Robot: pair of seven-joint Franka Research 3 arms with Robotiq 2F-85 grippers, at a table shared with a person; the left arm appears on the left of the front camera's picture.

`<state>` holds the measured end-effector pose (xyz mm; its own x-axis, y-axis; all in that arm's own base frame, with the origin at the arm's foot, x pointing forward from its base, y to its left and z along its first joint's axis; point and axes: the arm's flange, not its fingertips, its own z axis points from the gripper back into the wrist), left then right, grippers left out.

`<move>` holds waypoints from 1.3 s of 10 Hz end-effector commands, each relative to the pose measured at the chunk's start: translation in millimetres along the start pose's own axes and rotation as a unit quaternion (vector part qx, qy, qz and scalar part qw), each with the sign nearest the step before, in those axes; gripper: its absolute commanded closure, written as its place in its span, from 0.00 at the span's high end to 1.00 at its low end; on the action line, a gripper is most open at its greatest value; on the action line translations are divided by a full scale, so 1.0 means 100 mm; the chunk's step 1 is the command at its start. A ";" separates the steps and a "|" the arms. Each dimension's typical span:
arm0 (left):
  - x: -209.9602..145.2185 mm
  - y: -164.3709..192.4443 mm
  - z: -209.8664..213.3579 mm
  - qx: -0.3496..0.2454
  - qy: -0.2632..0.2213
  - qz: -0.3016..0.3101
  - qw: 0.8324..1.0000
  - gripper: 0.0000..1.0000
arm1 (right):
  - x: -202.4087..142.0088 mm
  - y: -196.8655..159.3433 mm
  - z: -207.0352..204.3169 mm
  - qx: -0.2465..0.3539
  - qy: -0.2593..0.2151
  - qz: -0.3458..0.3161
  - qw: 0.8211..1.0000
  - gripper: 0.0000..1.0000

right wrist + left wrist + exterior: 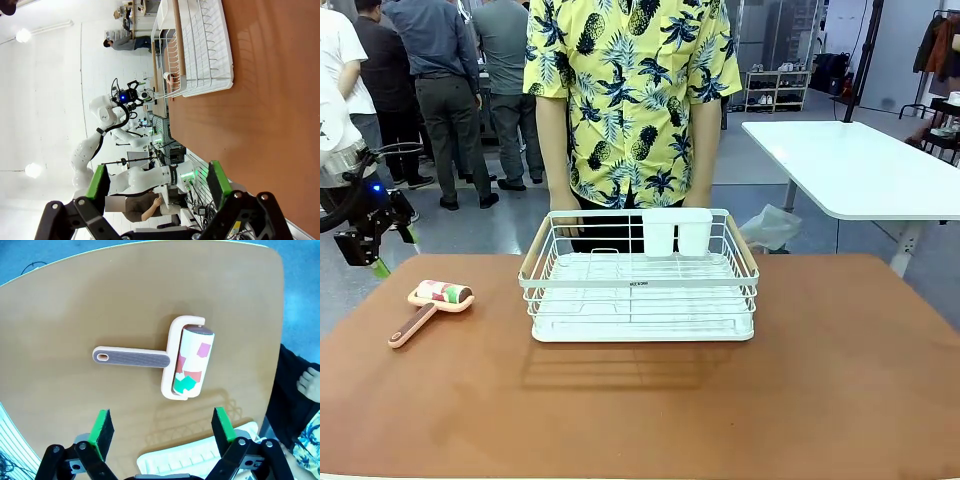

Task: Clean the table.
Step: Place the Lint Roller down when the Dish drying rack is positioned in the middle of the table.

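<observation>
Two grippers: both empty, neither touching anything.
Left gripper [162, 432]: green pads spread wide, hovering above the lint roller [187, 360] with clear air between; seen from the front it only seemed to hang off the table's left edge, above the floor.
Right gripper [157, 185]: pads spread wide, nothing between them, held over a bare stretch of the table with the rack well ahead of it.
Lint roller: lay flat on the left part of the table [720, 400], pale peach frame and ribbed handle [132, 358], handle pointing away from the rack; its white roll carried red, pink and green patches, which could be print or stuck scraps, I could not tell which.
Rack [640, 280]: white wire dish rack with a tray under it and a white cup holder [677, 232] on its far side, standing at the middle far part of the table; a person [630, 100] in a yellow patterned shirt stood just behind it.
Table: reddish-brown top, no crumbs or spills visible.
Progress: judged at the start; roller not yet picked up, no wiping or rolling done, everything left.
Writing: a small dark label on the rack's front wire, too small to read.
</observation>
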<state>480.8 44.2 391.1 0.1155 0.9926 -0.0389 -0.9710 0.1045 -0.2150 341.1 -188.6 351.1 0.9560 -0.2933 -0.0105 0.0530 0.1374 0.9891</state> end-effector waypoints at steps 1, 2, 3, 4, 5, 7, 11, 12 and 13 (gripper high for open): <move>0.00 0.01 0.02 0.015 -0.006 0.008 1.000 1.00 | -0.02 0.03 0.00 0.001 -0.001 0.002 1.000 1.00; 0.00 0.00 0.00 0.000 0.000 0.000 1.000 1.00 | -0.02 0.03 0.00 0.001 -0.001 0.002 1.000 1.00; 0.00 0.00 0.00 0.000 0.000 0.000 1.000 1.00 | -0.02 0.03 0.00 0.001 -0.001 0.002 1.000 1.00; 0.00 0.00 0.00 0.000 0.000 0.000 1.000 1.00 | -0.02 0.03 0.00 0.001 -0.001 0.002 1.000 1.00; 0.00 0.00 0.00 0.000 0.000 0.000 1.000 1.00 | -0.02 0.03 0.00 0.001 -0.001 0.002 1.000 1.00; 0.00 0.00 0.00 0.000 0.000 0.000 1.000 1.00 | -0.02 0.03 0.00 0.001 -0.001 0.002 1.000 1.00; 0.00 0.00 0.00 0.000 0.000 0.000 1.000 1.00 | -0.02 0.03 0.00 0.001 -0.001 0.002 1.000 1.00; 0.00 0.00 0.00 0.000 0.000 0.000 1.000 1.00 | -0.02 0.03 0.00 0.001 -0.001 0.002 1.000 1.00; 0.00 0.00 0.00 0.000 0.000 0.000 1.000 1.00 | -0.02 0.03 0.00 0.001 -0.001 0.002 1.000 1.00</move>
<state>480.9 43.6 390.2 0.1163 0.9924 -0.0395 -0.9714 0.1053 -0.2127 341.1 -188.6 351.1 0.9560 -0.2933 -0.0105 0.0530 0.1374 0.9891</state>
